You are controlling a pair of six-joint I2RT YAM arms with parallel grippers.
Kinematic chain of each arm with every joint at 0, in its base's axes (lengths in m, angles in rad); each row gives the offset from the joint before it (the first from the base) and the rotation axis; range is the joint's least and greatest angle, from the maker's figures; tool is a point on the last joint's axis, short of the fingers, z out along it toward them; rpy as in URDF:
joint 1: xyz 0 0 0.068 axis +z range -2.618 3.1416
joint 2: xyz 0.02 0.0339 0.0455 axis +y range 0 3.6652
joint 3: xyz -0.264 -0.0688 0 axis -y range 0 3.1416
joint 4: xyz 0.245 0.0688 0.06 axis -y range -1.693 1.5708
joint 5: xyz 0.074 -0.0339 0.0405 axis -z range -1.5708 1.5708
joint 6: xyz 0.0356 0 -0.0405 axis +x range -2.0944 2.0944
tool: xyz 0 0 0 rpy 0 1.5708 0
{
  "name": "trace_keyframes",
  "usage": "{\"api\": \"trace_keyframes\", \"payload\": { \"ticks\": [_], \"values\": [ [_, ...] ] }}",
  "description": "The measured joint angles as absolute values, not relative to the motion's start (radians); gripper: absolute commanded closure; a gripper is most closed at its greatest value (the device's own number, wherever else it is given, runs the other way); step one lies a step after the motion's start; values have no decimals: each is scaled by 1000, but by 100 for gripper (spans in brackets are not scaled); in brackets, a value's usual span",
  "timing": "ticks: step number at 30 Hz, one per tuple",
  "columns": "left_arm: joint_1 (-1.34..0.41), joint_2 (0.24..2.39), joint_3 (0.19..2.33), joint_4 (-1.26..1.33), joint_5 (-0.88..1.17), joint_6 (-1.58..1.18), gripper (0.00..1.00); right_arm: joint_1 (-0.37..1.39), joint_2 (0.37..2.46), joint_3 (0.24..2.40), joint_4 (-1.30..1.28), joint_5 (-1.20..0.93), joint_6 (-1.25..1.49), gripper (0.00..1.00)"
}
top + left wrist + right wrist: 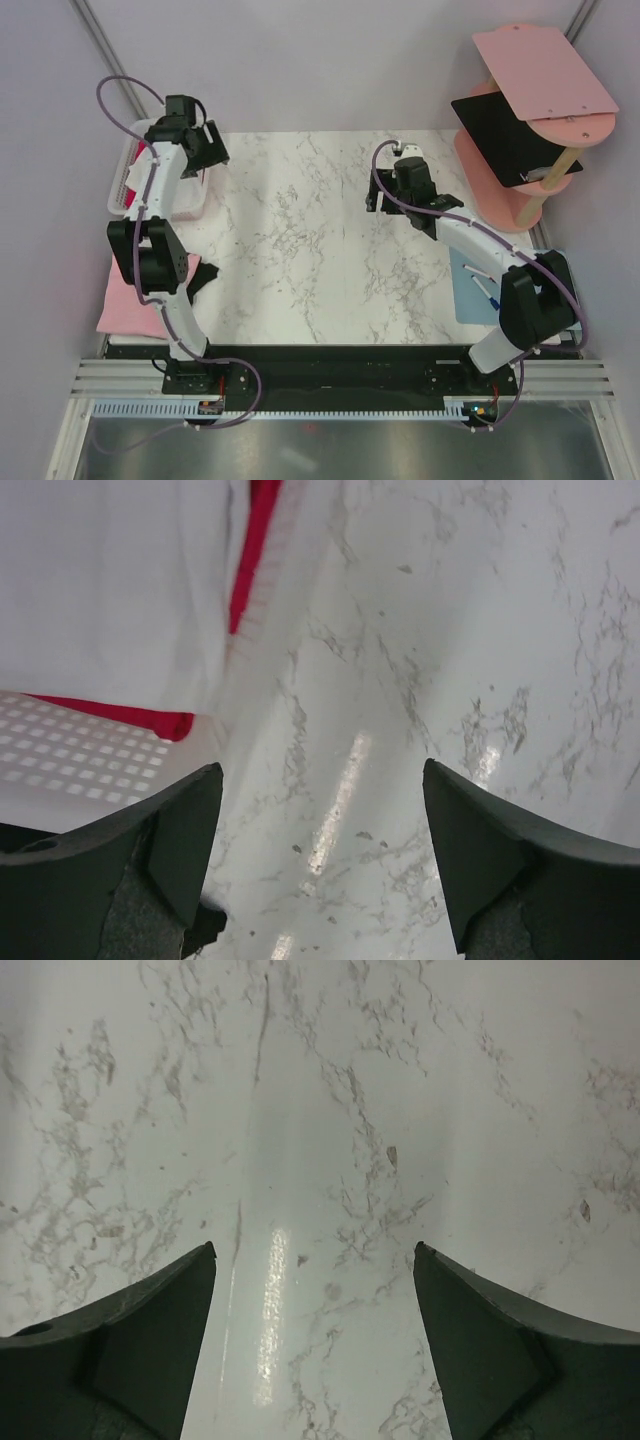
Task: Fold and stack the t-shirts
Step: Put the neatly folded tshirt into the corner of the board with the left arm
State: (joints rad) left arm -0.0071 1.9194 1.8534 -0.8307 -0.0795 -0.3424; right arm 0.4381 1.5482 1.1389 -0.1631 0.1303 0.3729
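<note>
T-shirts: white t-shirt [100,590] and red t-shirt [256,550] sit in a white basket [80,755] at the far left of the surface [320,240]. Pink t-shirt [125,305] and black t-shirt [203,276] lie at the near-left edge, partly under the left arm.
Left end effector [320,770]: jaws wide, holding nothing, over marble just right of the basket rim.
Right end effector [315,1250]: jaws wide, empty, over bare marble on the right side, well apart from every shirt.
Key relation: basket shirts lie to the left of the left end effector, so the left arm is clearly nearer.
Long axis: can't tell, cloth is bunched and cropped.
Step (my read): reaching for the white shirt; open surface has nothing laid out yet.
Next move needs: shift left past the rim, drop onto white cloth, pinch the top layer only.
Risk: clipping the basket wall, or dragging red up with white.
</note>
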Motion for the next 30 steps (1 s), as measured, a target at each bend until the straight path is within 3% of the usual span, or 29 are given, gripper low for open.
{"api": "trace_keyframes", "payload": {
  "ticks": [8,17,22,25,30],
  "values": [
    [154,2072,2088,-929,-37,-343,6,414,1631,1171,-250,103,361,7],
    [171,2292,2264,-944,-23,-345,12,414,1637,1194,-252,81,352,4],
    [171,2329,2281,-937,17,-347,5,410,1637,1194,-252,96,341,2],
    [168,2276,2188,-884,46,-347,0,408,1639,1194,-252,108,336,2],
    [135,1992,1765,-741,145,-322,0,406,1673,1194,-249,110,336,2]
  ]
}}
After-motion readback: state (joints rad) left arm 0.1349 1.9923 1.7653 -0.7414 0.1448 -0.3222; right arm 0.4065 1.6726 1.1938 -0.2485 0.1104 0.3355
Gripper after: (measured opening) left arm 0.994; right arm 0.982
